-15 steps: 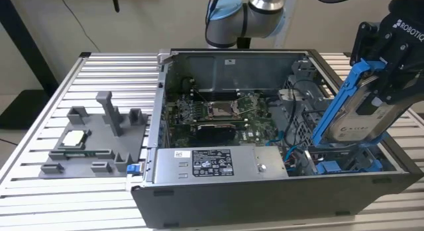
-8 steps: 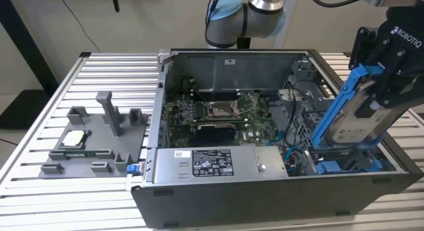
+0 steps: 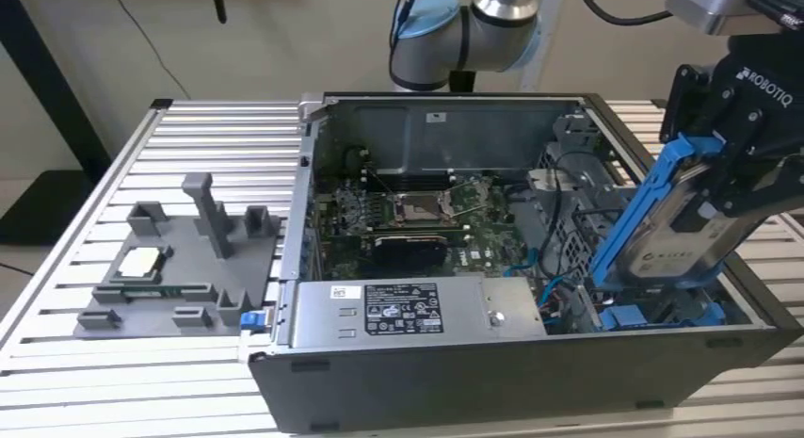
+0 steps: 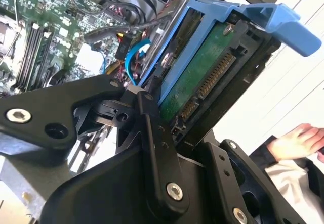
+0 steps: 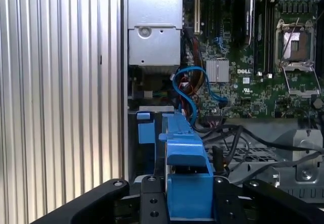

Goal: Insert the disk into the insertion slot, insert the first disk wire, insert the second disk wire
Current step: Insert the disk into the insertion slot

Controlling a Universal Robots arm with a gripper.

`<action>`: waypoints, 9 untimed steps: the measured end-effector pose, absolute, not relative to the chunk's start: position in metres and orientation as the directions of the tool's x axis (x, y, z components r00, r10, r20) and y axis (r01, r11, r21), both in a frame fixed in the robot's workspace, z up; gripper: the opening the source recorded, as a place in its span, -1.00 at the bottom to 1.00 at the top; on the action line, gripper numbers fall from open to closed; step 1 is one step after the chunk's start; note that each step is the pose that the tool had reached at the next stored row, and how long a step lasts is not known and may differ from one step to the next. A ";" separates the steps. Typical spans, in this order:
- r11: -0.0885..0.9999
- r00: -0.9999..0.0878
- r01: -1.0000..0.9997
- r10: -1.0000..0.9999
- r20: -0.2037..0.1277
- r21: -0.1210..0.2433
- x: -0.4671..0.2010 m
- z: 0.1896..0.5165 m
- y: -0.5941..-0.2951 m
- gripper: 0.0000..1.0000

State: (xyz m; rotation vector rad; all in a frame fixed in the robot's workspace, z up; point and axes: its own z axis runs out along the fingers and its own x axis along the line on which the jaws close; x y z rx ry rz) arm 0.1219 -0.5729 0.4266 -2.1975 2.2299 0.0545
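Observation:
My gripper (image 3: 726,195) is shut on the disk (image 3: 675,242), a silver drive in a bright blue carrier frame (image 3: 637,215). It holds the disk steeply tilted over the open computer case's corner at the exterior view's right. The disk's lower end hangs just above the insertion slot (image 3: 653,316), a grey bay with blue rails. In the second wrist view the disk's green circuit board (image 4: 202,77) and connector face the camera between the black fingers (image 4: 152,128). The first wrist view looks down the blue carrier (image 5: 185,148) toward the bay (image 5: 147,128). A blue cable (image 5: 188,85) and black wires lie loose beside the bay.
The open case (image 3: 503,372) holds the motherboard (image 3: 415,212) and a grey power-supply box (image 3: 402,308). A grey fixture (image 3: 176,259) sits on the slatted table at the exterior view's left. A person's hand (image 4: 293,138) rests outside the case.

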 end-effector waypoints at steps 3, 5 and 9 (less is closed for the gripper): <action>0.014 -0.015 -1.000 -0.999 -0.032 0.017 0.122 0.423 -0.573 -0.36; 0.014 -0.015 -1.000 -0.999 -0.032 0.017 0.122 0.420 -0.573 -0.36; 0.014 -0.015 -1.000 -0.999 -0.032 0.017 0.123 0.416 -0.574 -0.36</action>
